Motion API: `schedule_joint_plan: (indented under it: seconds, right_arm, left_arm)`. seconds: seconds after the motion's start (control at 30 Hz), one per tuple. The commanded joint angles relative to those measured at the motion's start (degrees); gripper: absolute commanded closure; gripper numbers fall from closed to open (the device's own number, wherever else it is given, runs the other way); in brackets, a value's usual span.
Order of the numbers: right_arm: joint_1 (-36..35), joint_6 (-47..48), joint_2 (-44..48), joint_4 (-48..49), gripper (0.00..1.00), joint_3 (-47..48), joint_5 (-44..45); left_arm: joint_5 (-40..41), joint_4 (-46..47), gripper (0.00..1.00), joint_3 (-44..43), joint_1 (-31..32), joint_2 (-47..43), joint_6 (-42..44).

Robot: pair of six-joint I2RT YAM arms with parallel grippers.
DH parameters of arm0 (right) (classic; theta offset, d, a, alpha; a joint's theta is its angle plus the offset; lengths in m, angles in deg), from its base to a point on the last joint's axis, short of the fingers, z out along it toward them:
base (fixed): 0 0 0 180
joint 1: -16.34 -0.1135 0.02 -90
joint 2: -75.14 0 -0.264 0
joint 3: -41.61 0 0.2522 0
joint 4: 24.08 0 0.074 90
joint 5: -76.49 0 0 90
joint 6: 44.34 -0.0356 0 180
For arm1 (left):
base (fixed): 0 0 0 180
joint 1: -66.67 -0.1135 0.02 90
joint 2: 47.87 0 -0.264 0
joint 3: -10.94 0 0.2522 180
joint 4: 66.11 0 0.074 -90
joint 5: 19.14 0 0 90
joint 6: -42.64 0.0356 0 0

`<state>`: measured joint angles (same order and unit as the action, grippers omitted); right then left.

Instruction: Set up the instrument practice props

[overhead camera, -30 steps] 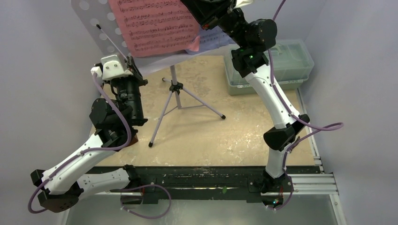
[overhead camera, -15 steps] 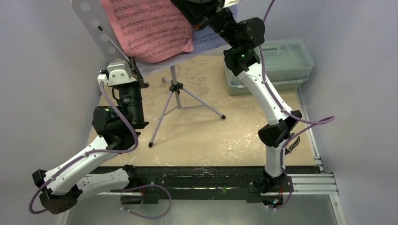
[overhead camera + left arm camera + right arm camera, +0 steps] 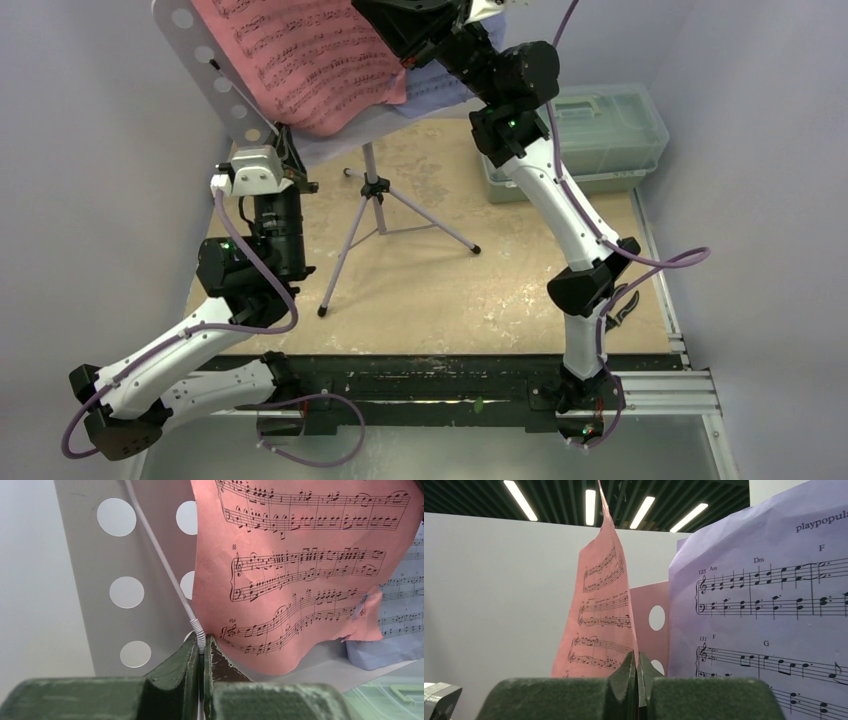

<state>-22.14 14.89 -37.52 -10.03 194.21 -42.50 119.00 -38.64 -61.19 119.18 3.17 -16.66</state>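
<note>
The lavender perforated music stand (image 3: pixel 205 70) stands on thin tripod legs (image 3: pixel 372 190) at the table's back. The pink music sheet (image 3: pixel 310 60) lies on its desk with the pale-blue sheet (image 3: pixel 445 88) to its right. My left gripper (image 3: pixel 284 135) is at the desk's lower left edge, shut on the stand's thin white wire page holder (image 3: pixel 160 560). My right gripper (image 3: pixel 405 62) is at the pink sheet's right edge, shut on it (image 3: pixel 599 615), with the blue sheet (image 3: pixel 764 605) beside it. The metronome is out of view.
A translucent green lidded box (image 3: pixel 610 125) sits at the back right, behind the right arm. Small black pliers (image 3: pixel 624 306) lie by the right table edge. Grey walls stand close on the left, back and right.
My right gripper has moved left with the pink sheet's edge, and the sheet has shifted left. My left wrist has moved right and nearer, still at the desk's edge.
</note>
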Motion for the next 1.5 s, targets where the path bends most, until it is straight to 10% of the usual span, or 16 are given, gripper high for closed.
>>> schedule_joint_plan:
  seconds: [0.0, 0.1, 0.3, 1.47]
  right_arm:
    - [-0.4, 2.5, 0.6, 0.0, 1.0, 1.2, 2.1]
    - [-0.4, 3.2, 2.0, 0.9, 1.0, -1.4, 2.3]
    - [-0.5, 3.5, 3.0, 1.4, 1.0, -3.0, 2.2]
    - [-0.3, 9.9, 7.1, -3.2, 1.0, -5.3, 6.7]
  left_arm:
    - [-2.1, -1.8, 0.96, -2.2, 0.1, 0.2, -3.7]
    - [4.4, -6.7, 0.71, -5.9, 0.1, 1.4, -8.4]
    - [8.7, -9.7, 0.59, -9.8, 0.1, 2.8, -12.1]
    - [3.5, 0.2, 1.0, -5.6, 0.1, 2.7, -2.0]
